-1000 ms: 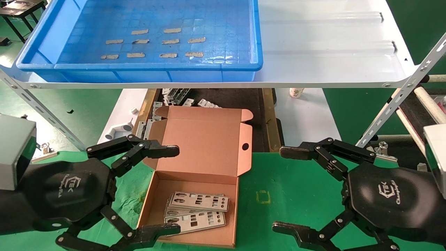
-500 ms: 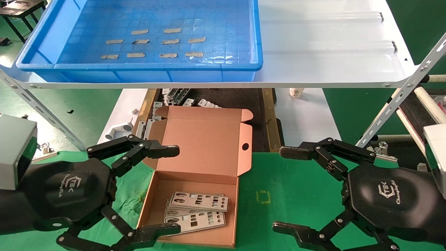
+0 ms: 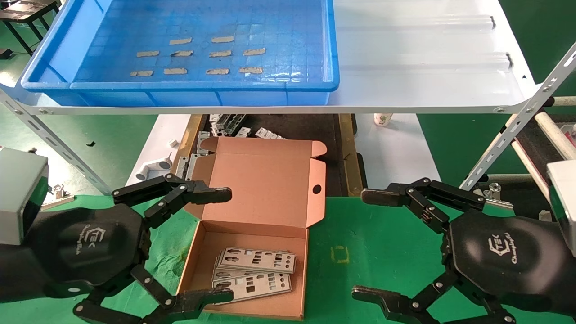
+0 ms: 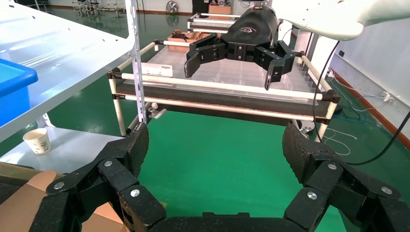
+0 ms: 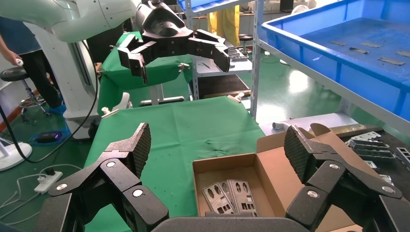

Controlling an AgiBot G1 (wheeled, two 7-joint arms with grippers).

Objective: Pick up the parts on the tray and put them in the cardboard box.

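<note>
Both black grippers, left (image 3: 222, 243) and right (image 3: 366, 245), hung wide apart and empty over the green table (image 3: 373, 252). Between them sat the brown cardboard box (image 3: 265, 189), lid up, thin silver metal plates (image 3: 255, 272) stacked inside. The blue plastic tray (image 3: 202, 85) sat on the white shelf (image 3: 427, 58) beyond.

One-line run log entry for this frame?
tray: no parts | parts: in cardboard box | left end effector: open | right end effector: open
</note>
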